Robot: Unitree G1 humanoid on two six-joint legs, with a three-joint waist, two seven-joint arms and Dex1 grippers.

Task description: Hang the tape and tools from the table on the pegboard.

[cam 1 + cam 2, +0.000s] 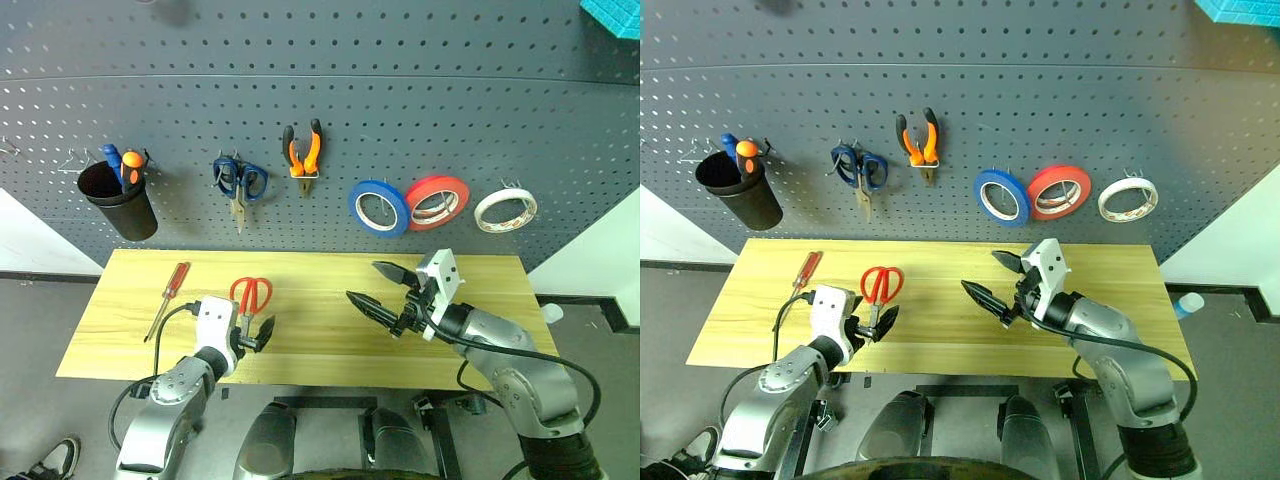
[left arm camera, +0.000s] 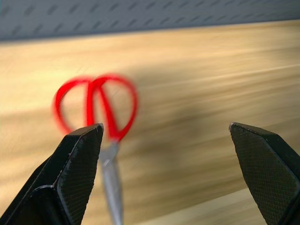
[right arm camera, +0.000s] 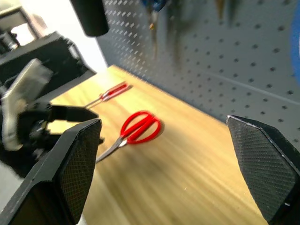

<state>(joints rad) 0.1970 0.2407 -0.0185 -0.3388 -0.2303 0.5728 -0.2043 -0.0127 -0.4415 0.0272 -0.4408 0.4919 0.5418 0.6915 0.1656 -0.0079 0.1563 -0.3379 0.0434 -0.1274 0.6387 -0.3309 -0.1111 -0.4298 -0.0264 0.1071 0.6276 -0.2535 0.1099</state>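
The left gripper (image 1: 254,333), fingers spread, covers the red scissors' (image 1: 250,297) blade tips near the table's (image 1: 320,320) front edge; the right gripper (image 1: 385,287) is spread too.

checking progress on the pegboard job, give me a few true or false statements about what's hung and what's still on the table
1. The red-handled scissors lie on the table. True.
2. The orange-and-black pliers lie on the table. False: they hang on the pegboard.
3. The whitish tape roll hangs on the pegboard, to the right of the red-orange roll. True.
4. The left pincer is shut on the scissors. False: its fingers are open, just near the scissors' blades, holding nothing.
5. The red-handled screwdriver stands in the black cup. False: it lies on the table, left of the scissors.
6. The right pincer is open and empty above the table. True.
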